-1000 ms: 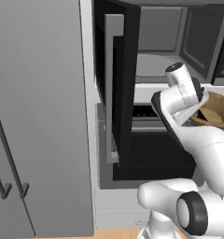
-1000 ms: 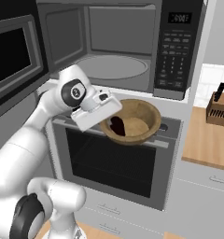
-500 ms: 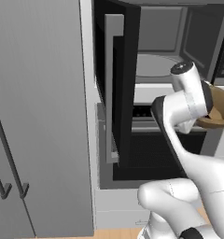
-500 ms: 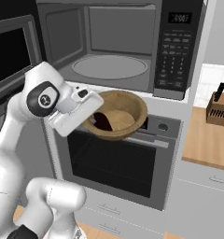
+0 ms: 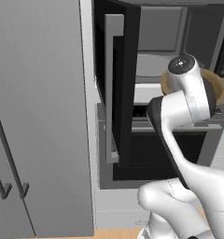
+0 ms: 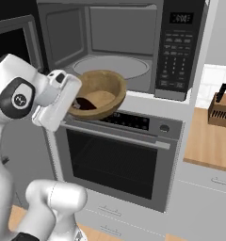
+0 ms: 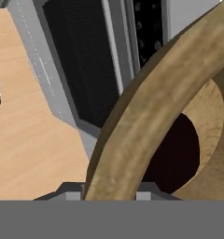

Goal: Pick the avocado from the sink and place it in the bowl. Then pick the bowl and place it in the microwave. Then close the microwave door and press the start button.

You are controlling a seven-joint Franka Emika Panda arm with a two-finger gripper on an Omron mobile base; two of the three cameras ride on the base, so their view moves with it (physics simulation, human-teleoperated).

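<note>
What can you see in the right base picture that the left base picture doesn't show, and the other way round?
Right base view: the dark avocado lying inside the bowl, the microwave's keypad, and a knife block on the counter.
Left base view: the microwave door swung wide open, plus tall grey cabinet doors.
Both: the bowl held up in front of the open microwave, above the oven.

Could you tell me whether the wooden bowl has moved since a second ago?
Yes. The bowl, gripped by the hand, has risen from in front of the oven to the open microwave mouth.

microwave (image 6: 119, 42) cavity open ahead, microwave door (image 5: 115, 88) swung left
</note>
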